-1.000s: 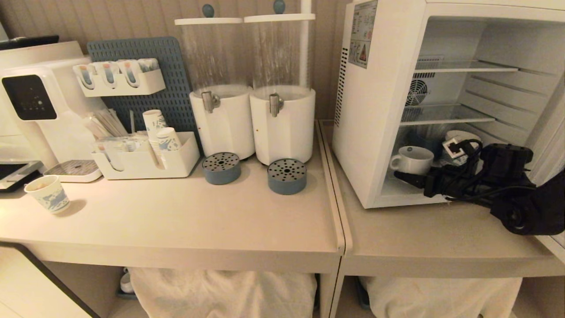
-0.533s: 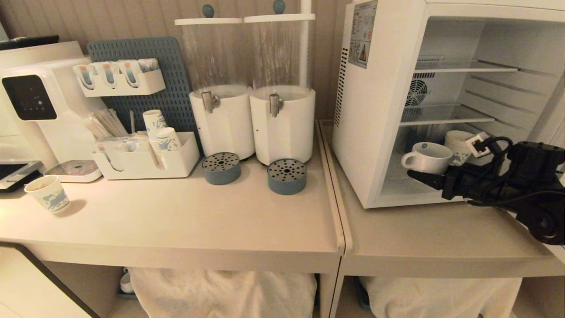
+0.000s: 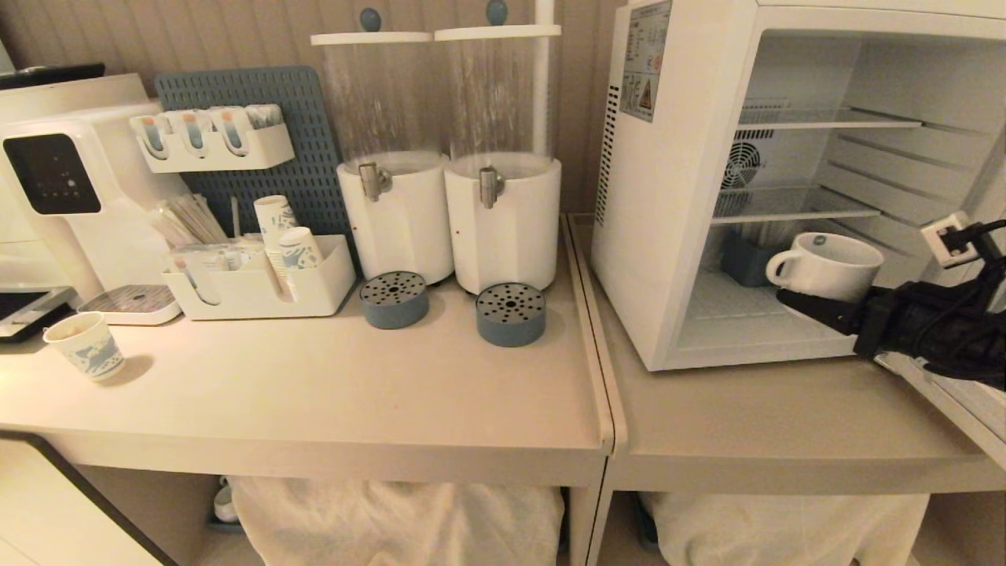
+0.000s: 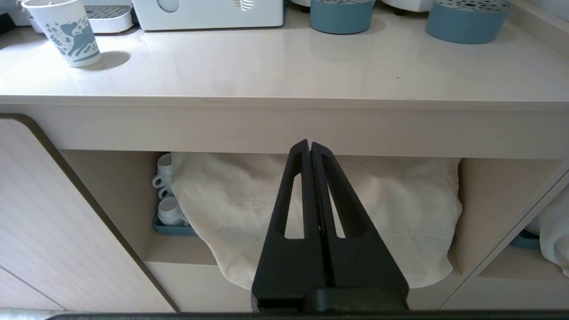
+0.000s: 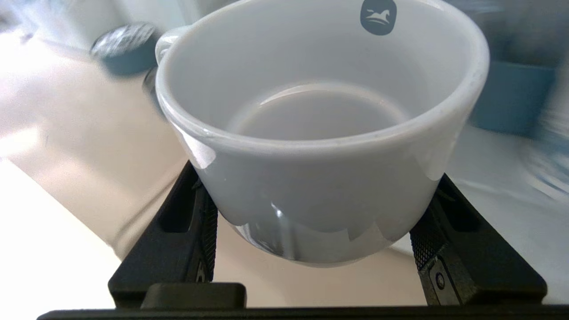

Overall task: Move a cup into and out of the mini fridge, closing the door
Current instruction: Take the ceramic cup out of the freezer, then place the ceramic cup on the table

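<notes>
The squat white cup (image 3: pixel 825 267) with a loop handle hangs just above the mini fridge (image 3: pixel 676 196) floor, at the right of its open front. My right gripper (image 3: pixel 802 295) is shut on the cup's lower body, one finger on each side. Seen from the right wrist, the cup (image 5: pixel 320 133) fills the space between the fingers (image 5: pixel 200 222) of that gripper (image 5: pixel 316 195). The door (image 3: pixel 955 397) stands open at the far right edge. My left gripper (image 4: pixel 310 144) is shut on nothing, parked below the counter's front edge.
A small blue box (image 3: pixel 743 263) sits deep on the fridge floor. On the left counter stand two drink dispensers (image 3: pixel 448 220), two blue drip trays (image 3: pixel 511 314), an organiser of paper cups (image 3: pixel 259 287), a coffee machine (image 3: pixel 55 173) and a lone paper cup (image 3: pixel 85 344).
My right gripper has drawn the cup to the right and slightly upward, from the fridge floor's left part toward the open front. The left arm has kept still.
</notes>
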